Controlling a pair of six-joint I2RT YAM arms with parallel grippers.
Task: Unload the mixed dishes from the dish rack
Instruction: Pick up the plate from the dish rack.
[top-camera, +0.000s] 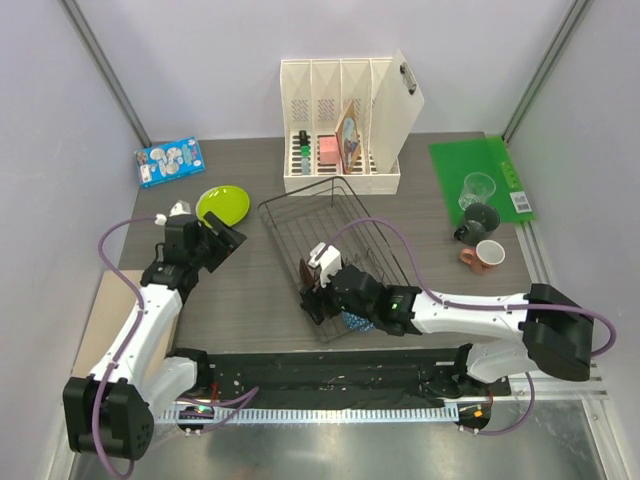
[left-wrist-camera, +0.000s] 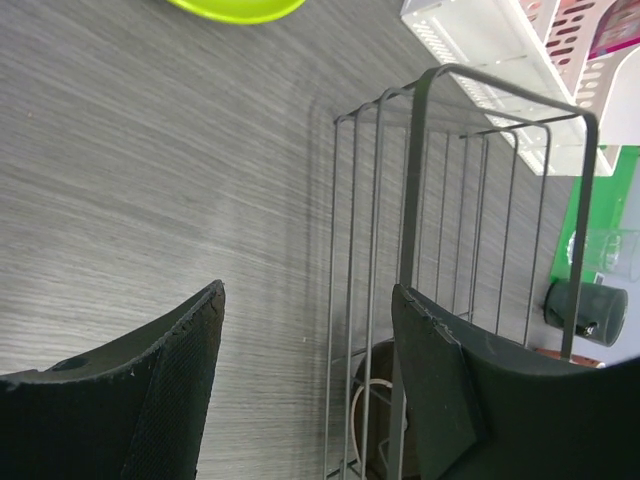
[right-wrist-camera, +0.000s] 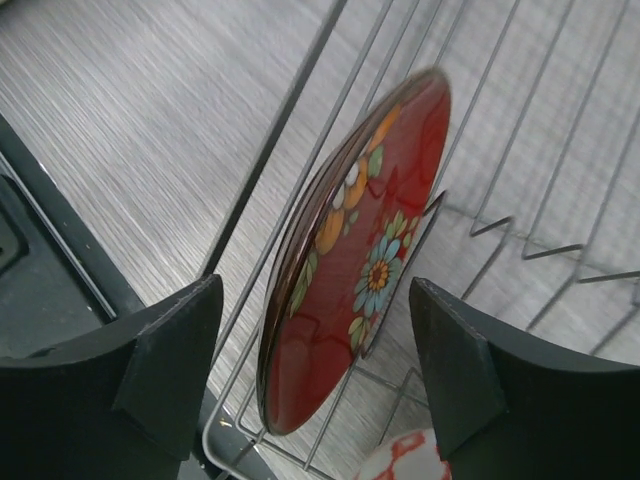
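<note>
Dish rack (top-camera: 335, 235) at mid-frame in the top view, holding a red floral plate (right-wrist-camera: 360, 260) on edge in its lower-left corner.
Right gripper (right-wrist-camera: 315, 300) hangs over that plate, jaws wide, one finger on each side. A blue patterned bowl (top-camera: 353, 321) shows at the rack's lower end, mostly hidden under the right arm. Left gripper (left-wrist-camera: 307, 300), jaws wide and empty, sits just left of the rack. Lime-green plate (top-camera: 223, 205) lies on the table, upper left. At right stand a clear glass (top-camera: 478, 188) on a green mat (top-camera: 450, 165), a dark grey mug (top-camera: 478, 220) and a pink mug (top-camera: 486, 256).
</note>
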